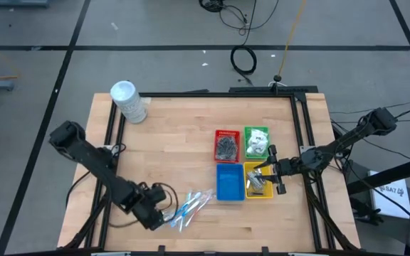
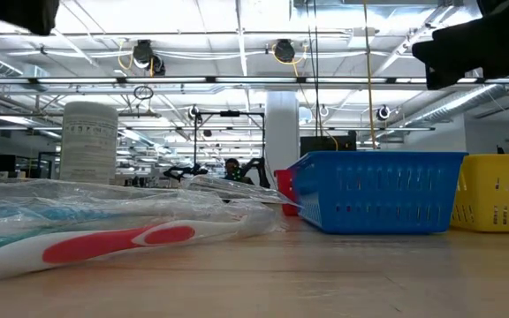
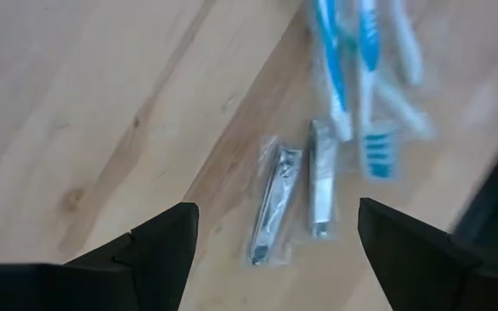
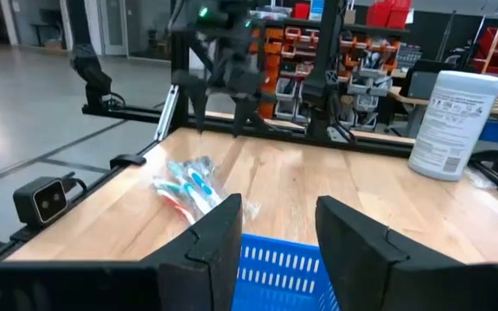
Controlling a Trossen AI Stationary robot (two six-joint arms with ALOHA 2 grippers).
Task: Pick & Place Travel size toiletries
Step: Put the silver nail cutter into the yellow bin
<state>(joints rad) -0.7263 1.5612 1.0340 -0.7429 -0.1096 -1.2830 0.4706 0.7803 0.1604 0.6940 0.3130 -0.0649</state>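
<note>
So the left claw [image 1: 164, 215] is hanging over the pile of wrapped toothbrushes [image 1: 191, 205] down at about 6 o'clock on the desk [image 1: 176, 142], jaws spread wide with nothing in them. Its wrist cam shows two clear-wrapped nail clippers [image 3: 294, 192] lying side by side right between the fingers, with the blue-and-white brushes just past them.

The right claw [image 1: 275, 178] sits over the yellow tray [image 1: 259, 191] at roughly 3 o'clock, half open; I can't tell if anything's pinched in there. The red tray [image 1: 227, 145] has dark bits in it, the green tray [image 1: 256, 141] white packets, and the blue tray [image 1: 229, 182] looks bare. The white tub [image 1: 127, 101] is off at 11 o'clock, out of the way.

My guess is the step is grabbing one clipper. I'd centre on just one packet, come straight down, and close across its narrow width so the second one doesn't ride along. The wrap looks slippery, so pinch the metal body, not the loose film edge.
</note>
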